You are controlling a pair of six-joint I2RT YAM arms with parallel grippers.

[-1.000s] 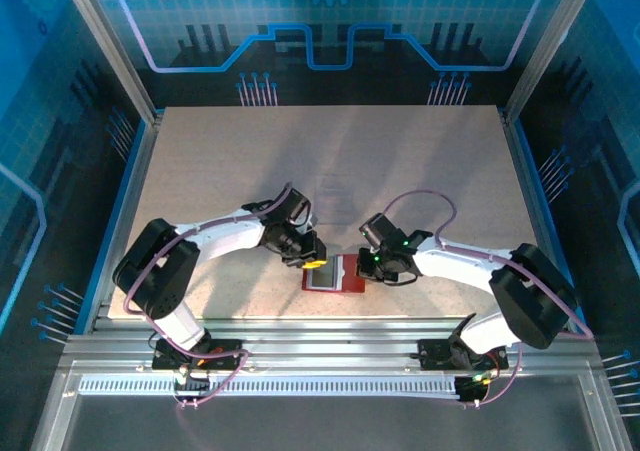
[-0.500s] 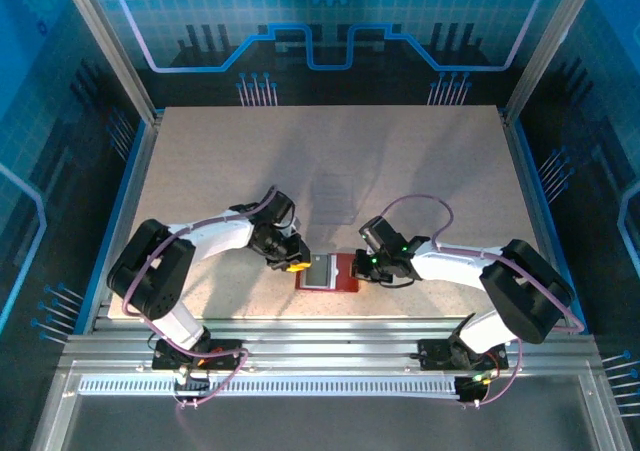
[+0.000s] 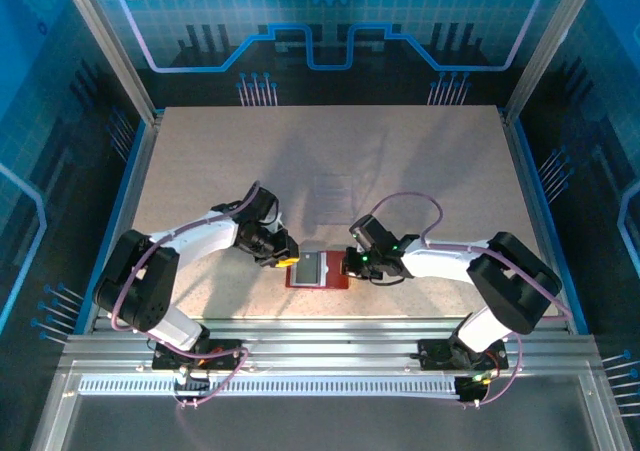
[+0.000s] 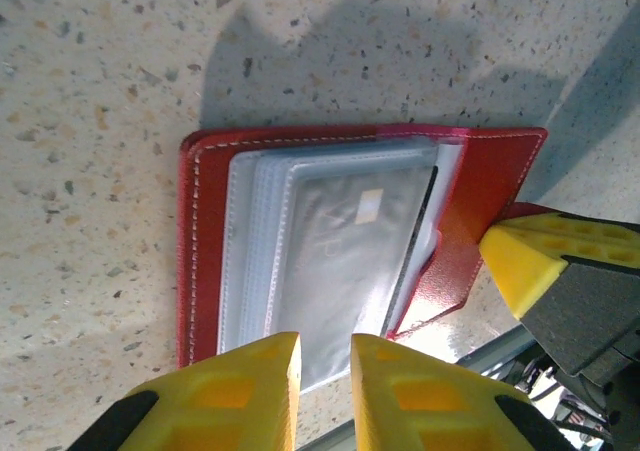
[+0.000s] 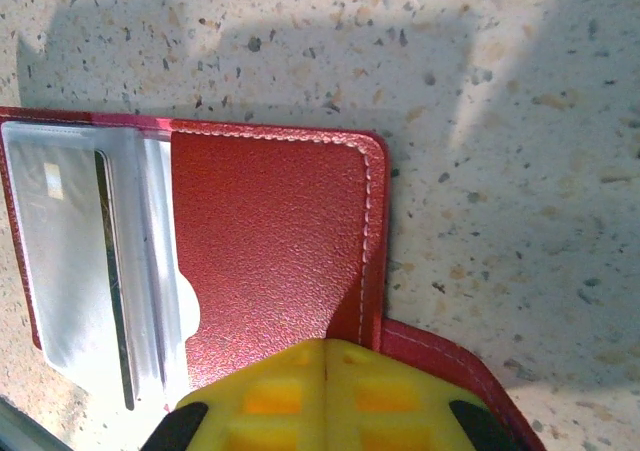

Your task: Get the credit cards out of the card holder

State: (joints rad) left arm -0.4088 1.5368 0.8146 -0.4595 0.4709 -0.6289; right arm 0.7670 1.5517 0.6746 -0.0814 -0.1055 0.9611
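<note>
The speckled beige table [image 3: 420, 161] carries 1 open red card holder [image 3: 317, 271], flat near its front edge.

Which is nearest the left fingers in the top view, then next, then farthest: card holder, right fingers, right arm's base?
1. card holder: right against the left fingers, just to their right.
2. right fingers: at the holder's opposite, right edge.
3. right arm's base: bottom right of the view, well clear of the rest.
</note>
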